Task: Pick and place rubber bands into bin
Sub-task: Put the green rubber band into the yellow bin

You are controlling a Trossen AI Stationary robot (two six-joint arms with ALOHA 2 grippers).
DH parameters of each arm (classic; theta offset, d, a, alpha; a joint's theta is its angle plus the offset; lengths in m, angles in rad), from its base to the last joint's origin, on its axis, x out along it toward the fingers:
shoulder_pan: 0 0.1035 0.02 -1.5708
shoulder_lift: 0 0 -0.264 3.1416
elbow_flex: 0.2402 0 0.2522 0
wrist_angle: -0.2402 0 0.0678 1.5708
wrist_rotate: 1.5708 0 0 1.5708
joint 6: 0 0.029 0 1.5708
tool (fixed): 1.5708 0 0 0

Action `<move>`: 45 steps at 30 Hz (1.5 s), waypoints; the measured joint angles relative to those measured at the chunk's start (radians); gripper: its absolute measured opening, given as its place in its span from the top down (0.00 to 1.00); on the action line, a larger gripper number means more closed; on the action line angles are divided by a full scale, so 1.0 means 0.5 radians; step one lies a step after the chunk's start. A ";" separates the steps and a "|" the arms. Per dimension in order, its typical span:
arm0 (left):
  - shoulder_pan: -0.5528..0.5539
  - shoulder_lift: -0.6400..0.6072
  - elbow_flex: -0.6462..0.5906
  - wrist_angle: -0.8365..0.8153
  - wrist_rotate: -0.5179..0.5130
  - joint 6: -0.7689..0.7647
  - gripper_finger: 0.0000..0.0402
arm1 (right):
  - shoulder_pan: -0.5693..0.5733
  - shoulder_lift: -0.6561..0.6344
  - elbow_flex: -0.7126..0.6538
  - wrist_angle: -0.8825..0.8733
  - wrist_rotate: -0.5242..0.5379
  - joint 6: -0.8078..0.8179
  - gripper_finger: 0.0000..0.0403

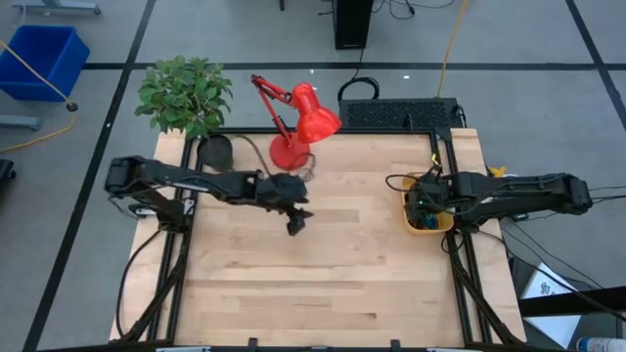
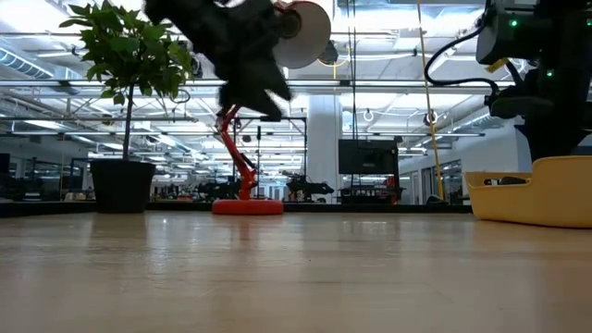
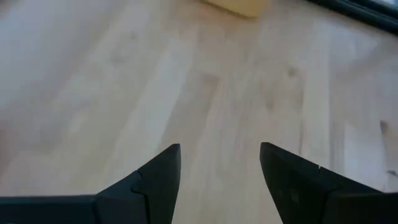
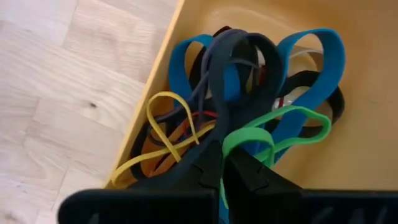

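The yellow-orange bin (image 1: 446, 223) stands at the table's right edge and also shows in the low view (image 2: 541, 190). Several rubber bands (image 4: 249, 81), blue, dark, green, yellow and orange-red, lie bunched inside it. My right gripper (image 4: 224, 158) is over the bin (image 4: 348, 93), shut on a green band; it also shows in the high view (image 1: 421, 207). My left gripper (image 3: 219, 152) is open and empty above bare wood near the table's middle (image 1: 295, 225). My right gripper pinches a green band between its two fingers. The fingers come from above, pointing down into the bin. The other loops lie heaped inside the bin; the green band (image 4: 249, 134) comes from between the fingertips.
A red desk lamp (image 1: 298, 122) and a potted plant (image 1: 186, 93) in a black pot stand at the table's far left. A black box (image 1: 401, 112) sits at the far edge. A blue crate (image 1: 39, 59) is on the floor. Bare wood (image 1: 323, 284) fills the table's near half.
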 joint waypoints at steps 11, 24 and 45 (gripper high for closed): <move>0.064 -0.738 -0.753 0.608 -0.050 -0.073 0.43 | -0.003 -0.032 -0.002 0.040 -0.007 0.006 0.99; 0.061 -1.561 -1.365 0.738 -0.150 -0.058 0.43 | -0.003 -0.044 -0.002 0.090 -0.008 0.016 0.97; 0.061 -2.134 -1.831 0.937 -0.152 -0.083 0.43 | -0.003 -0.043 -0.002 0.041 -0.006 0.033 0.97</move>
